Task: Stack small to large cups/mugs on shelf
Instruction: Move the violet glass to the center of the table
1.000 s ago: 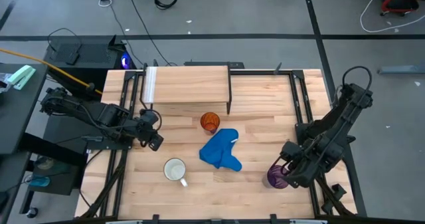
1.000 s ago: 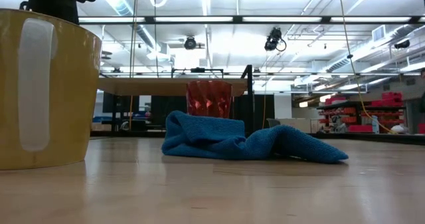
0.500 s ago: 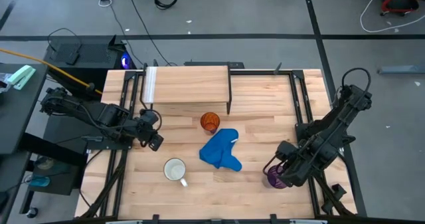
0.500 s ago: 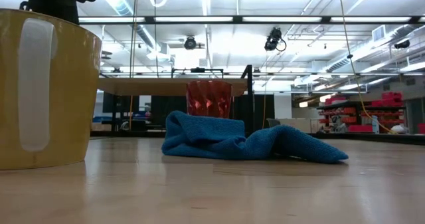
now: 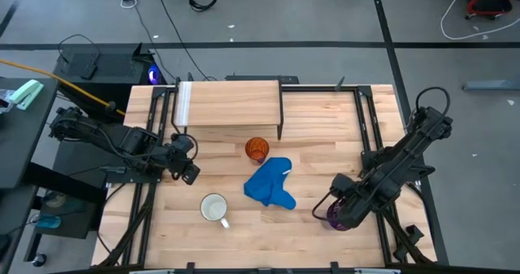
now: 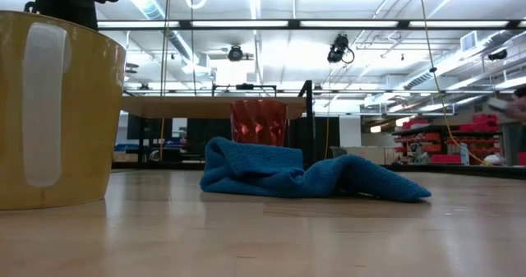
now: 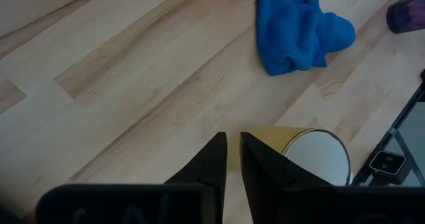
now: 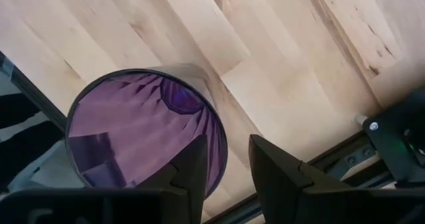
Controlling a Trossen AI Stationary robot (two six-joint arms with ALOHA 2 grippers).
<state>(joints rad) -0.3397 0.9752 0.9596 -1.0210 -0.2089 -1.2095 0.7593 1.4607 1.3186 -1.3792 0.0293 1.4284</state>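
Note:
The purple tumbler (image 5: 335, 217) stands near the table's front right, and my right gripper (image 5: 340, 202) is open astride its rim; it fills the right wrist view (image 8: 143, 127). The small orange cup (image 5: 257, 149) stands on the table in front of the shelf (image 5: 229, 103). The mug (image 5: 214, 208), white inside and yellow outside, stands near the front edge, its handle toward the near right. My left gripper (image 5: 192, 174) hovers part open and empty left of the mug; the mug also shows in its wrist view (image 7: 312, 154). My right gripper straddles the tumbler's rim (image 8: 219, 141), on the side nearest the gripper. One finger (image 8: 189, 174) is inside the tumbler and the other (image 8: 279, 177) outside. The fingers come from above, nearly straight down.
A crumpled blue cloth (image 5: 270, 186) lies between the orange cup, the mug and the tumbler. Black metal rails (image 5: 370, 136) run along the table's left and right sides. The shelf's top (image 6: 214, 106) is bare.
My right gripper has moved toward the table's left, and the purple tumbler has stayed where it was. A blurred shape has come into the low view at its right edge.

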